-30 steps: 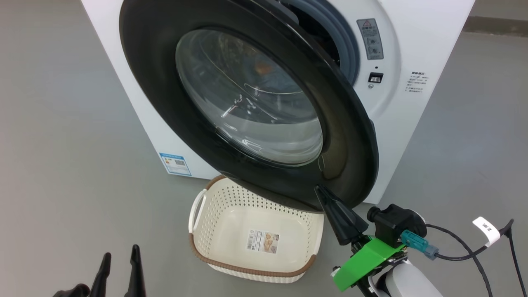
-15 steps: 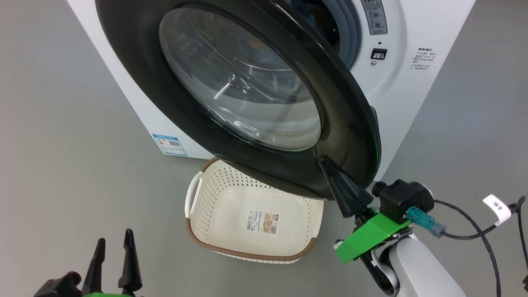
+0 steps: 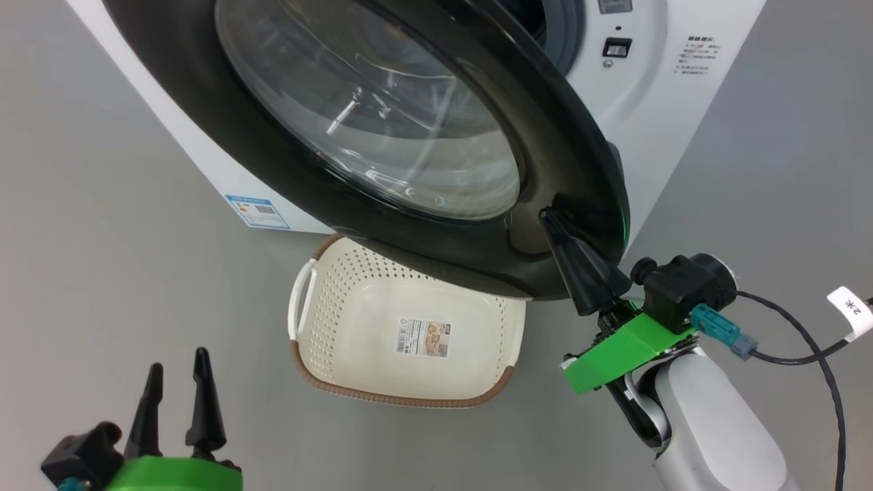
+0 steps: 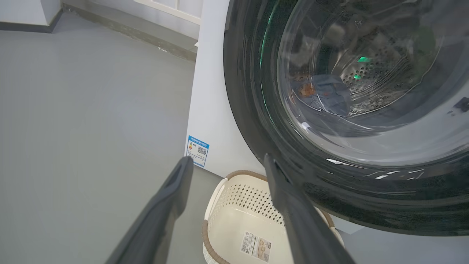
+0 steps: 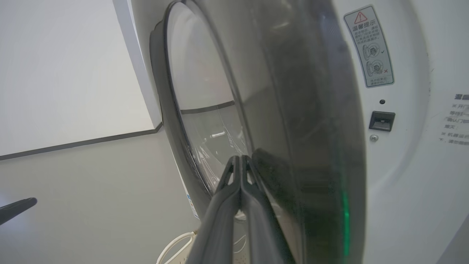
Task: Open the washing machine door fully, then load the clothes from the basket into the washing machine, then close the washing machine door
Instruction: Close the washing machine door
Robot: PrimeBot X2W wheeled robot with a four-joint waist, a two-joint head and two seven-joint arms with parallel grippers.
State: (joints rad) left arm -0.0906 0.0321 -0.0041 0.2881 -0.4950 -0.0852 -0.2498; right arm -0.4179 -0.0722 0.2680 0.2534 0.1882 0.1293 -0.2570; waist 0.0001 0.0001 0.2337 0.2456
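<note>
The washing machine door stands ajar in front of the white washing machine, its black rim hanging over the basket. My right gripper is shut, with its tips pressed on the outer face of the door rim near the free edge. At the lower left, my left gripper is open and holds nothing. The basket lies empty on the floor with a label on its bottom. Through the door glass the clothes show inside the drum, blue with an orange patch.
Grey floor surrounds the machine on the left and right. A black cable with a white tag trails from my right wrist. A blue sticker sits low on the machine front. The door latch slot is just right of the door edge.
The head camera has shifted, so the whole picture slid. My shut right gripper has stayed on the door rim and advanced with it; the door seems a little nearer the machine front.
</note>
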